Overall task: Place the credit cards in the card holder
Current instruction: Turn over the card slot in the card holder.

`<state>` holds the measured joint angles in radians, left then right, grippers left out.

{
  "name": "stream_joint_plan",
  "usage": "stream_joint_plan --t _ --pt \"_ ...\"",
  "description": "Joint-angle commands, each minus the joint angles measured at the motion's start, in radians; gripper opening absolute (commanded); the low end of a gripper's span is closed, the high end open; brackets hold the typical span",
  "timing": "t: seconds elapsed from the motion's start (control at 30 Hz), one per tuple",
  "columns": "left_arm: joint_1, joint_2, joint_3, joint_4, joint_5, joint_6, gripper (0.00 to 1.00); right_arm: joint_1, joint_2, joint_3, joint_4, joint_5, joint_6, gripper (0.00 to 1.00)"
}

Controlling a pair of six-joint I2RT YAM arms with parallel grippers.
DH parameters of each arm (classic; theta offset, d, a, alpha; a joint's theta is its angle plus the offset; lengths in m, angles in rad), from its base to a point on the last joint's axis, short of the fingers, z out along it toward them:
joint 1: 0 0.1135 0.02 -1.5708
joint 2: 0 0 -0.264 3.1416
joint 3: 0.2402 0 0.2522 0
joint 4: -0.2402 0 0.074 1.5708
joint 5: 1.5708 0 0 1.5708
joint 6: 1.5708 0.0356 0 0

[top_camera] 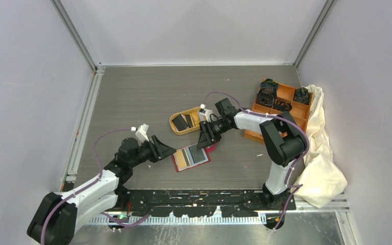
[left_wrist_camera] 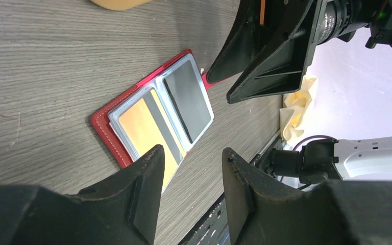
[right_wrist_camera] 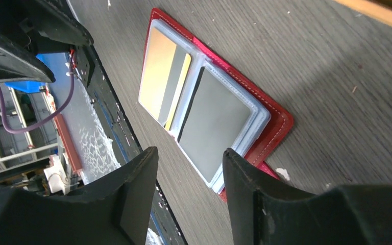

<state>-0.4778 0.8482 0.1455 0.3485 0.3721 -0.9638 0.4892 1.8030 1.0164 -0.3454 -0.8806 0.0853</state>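
Grey tabletop bears card holder open, long axis left-right.

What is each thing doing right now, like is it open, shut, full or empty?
card holder: open, lying flat.
yellowish card: slid inside the card holder.
dark card: slid inside the card holder, beside the yellowish one.
left gripper: open, holding nothing.
right gripper: open, holding nothing.
oval tray: has black cards in it.
compartment box: has coiled bands in it.
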Motion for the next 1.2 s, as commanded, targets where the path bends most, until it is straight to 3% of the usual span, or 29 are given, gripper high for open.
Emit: stream_joint_plan --t 0.0,0.7,0.87,1.17 --pt "-0.001 0.034 -0.009 0.113 0.008 -0.025 0.45 0.005 0.024 0.062 -0.006 -0.006 0.034 0.54" --pt "-0.001 0.128 -0.009 0.164 0.028 -0.036 0.39 0.020 0.105 0.106 -0.092 0.114 0.012 0.52" --pt "-0.001 0.185 -0.008 0.201 0.039 -0.036 0.32 0.023 0.104 0.108 -0.096 0.131 0.021 0.53" --pt "-0.002 0.318 0.006 0.288 0.075 -0.043 0.26 0.031 0.113 0.116 -0.109 0.158 0.031 0.56"
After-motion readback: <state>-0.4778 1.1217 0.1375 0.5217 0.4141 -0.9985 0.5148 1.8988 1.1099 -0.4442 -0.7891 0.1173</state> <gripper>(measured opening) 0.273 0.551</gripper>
